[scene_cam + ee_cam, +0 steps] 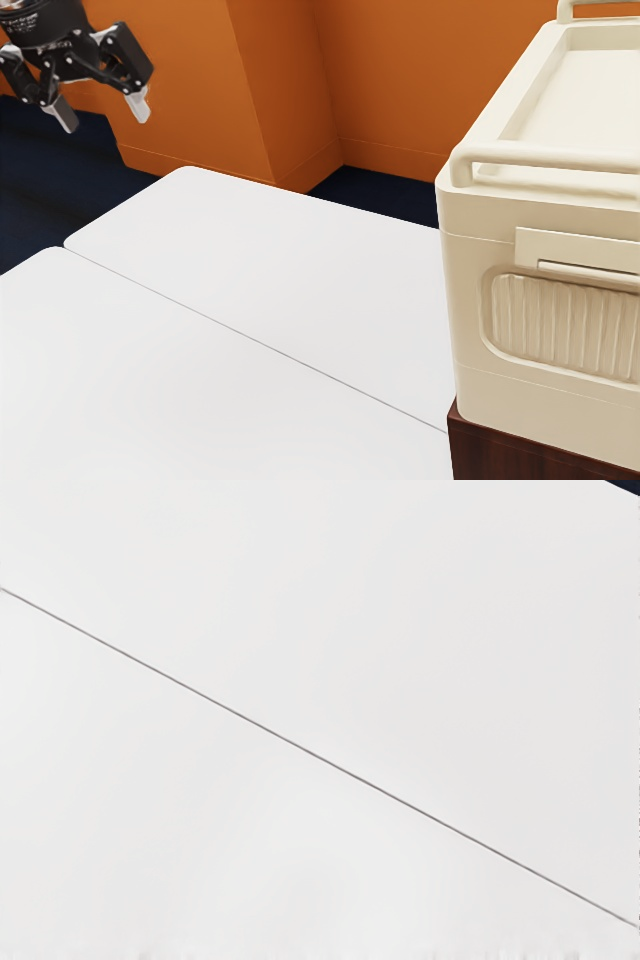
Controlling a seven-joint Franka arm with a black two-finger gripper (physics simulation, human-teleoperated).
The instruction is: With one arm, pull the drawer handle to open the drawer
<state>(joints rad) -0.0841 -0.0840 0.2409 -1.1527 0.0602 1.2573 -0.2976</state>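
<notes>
Although spread and empty, fingers (138,104) well apart from the cream drawer cabinet (464,300).

I count one cabinet (462,310), two tabletops (280,240), two rails (550,153).

The white table (250,280) is crossed by a thin seam (300,747). Beyond it, a dark blue floor (385,195) is bordered by orange walls (400,80), their foot edged with matching skirting (395,163).

Side-on exterior view slanting down, closer wrist view facing down, white table (270,265) in both
</notes>
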